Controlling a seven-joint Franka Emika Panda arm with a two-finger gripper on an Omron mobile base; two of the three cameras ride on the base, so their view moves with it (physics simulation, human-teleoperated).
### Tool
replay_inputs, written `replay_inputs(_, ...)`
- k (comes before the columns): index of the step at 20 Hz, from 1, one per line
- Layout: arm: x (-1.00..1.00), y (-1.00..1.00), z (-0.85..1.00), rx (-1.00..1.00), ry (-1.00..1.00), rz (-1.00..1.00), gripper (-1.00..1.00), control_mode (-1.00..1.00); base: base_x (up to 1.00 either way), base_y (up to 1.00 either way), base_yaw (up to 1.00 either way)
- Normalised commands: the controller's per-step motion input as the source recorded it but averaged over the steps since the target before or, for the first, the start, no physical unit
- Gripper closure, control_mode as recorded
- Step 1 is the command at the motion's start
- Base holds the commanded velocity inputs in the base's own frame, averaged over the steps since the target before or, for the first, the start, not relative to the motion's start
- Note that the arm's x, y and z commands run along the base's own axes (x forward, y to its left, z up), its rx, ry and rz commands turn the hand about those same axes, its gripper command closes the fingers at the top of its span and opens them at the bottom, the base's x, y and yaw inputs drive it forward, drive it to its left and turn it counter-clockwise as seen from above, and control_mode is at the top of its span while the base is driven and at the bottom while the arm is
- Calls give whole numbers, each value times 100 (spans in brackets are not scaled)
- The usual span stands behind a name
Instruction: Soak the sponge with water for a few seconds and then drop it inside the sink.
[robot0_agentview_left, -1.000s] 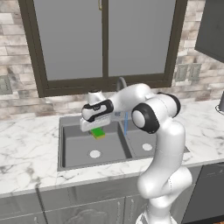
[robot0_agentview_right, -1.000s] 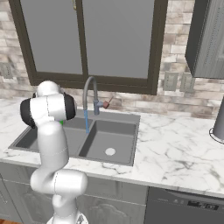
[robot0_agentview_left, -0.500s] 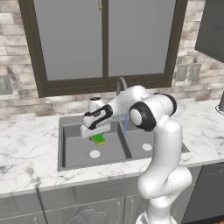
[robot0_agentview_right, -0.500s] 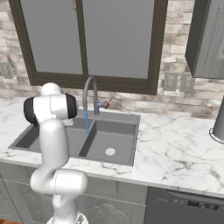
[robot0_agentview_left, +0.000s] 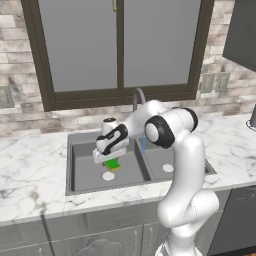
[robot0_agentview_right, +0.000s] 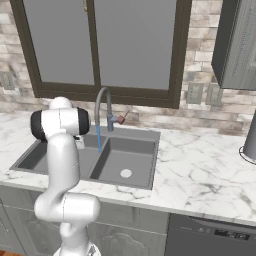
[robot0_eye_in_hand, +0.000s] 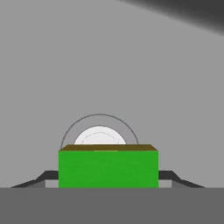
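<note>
Currently the gripper (robot0_agentview_left: 111, 161) is positioned over the left basin of the dark grey double-basin sink (robot0_agentview_left: 80, 182), with its jaws clamped on the sponge (robot0_agentview_left: 112, 165). The sponge, a small block with a green face and a yellow layer, hangs above the basin floor, directly over the round pale drain (robot0_agentview_left: 108, 176). In the hand view, the green sponge (robot0_eye_in_hand: 108, 168) sits between the two dark fingertips (robot0_eye_in_hand: 46, 176), and the drain (robot0_eye_in_hand: 99, 134) appears just beyond its upper edge. The water (robot0_agentview_right: 99, 140) falls as a thin blue stream from the grey arched faucet (robot0_agentview_right: 103, 106), to the right of the sponge and clear of it.
</note>
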Motion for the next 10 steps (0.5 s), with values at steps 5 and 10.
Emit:
replay_inputs(5,0,0,-31,0,0,0,100,-100,0,0,0)
replay_inputs(10,0,0,-25,0,0,0,100,-100,0,0,0)
